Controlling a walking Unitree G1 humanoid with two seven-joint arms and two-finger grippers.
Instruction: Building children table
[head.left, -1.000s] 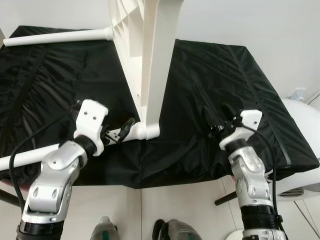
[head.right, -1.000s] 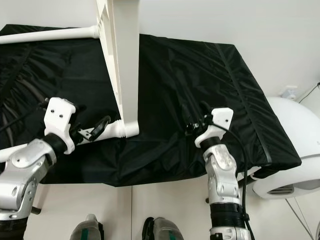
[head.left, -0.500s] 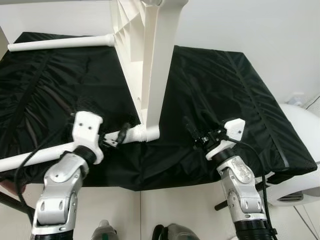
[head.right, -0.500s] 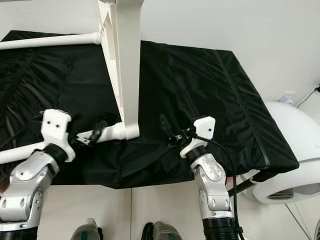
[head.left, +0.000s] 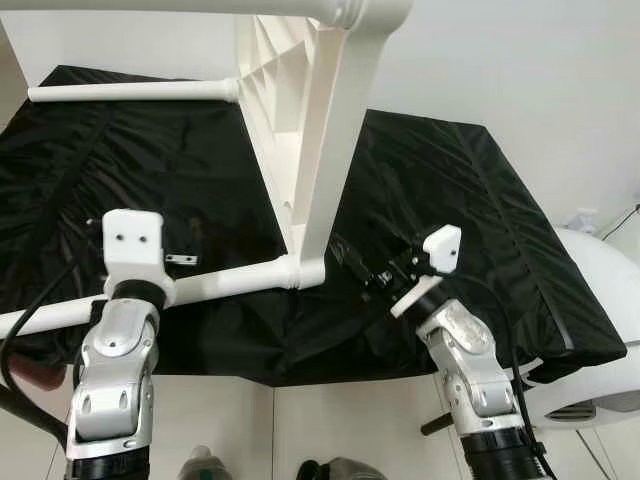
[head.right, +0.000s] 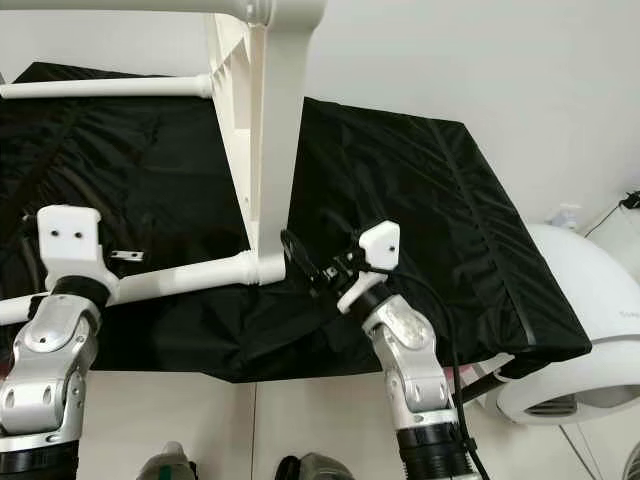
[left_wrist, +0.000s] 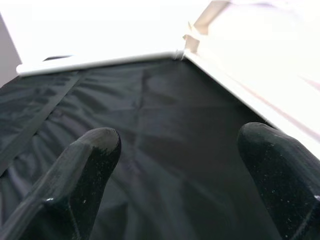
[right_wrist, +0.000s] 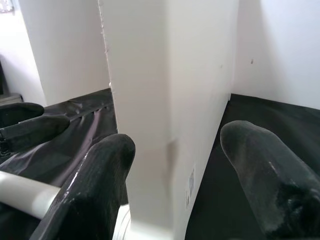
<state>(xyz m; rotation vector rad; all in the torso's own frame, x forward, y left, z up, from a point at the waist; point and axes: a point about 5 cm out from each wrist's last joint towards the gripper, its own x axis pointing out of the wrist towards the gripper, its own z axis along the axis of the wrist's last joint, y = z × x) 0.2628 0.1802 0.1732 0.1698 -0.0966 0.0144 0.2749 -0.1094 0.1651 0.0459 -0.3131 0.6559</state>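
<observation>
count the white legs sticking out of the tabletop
3: a far leg at the far lower corner, running to the robot's left, a near leg at the near lower corner, running left past the left arm, and a third at the raised upper corner, also running left. Others may be hidden.

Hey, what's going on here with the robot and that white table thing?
The robot is putting together a white children's table that stands on edge on a surface under black cloth. Its right gripper reaches with open jaws toward the tabletop's lower corner, where a white leg sticks out. The left gripper, jaws open, is near that leg, holding nothing.
</observation>
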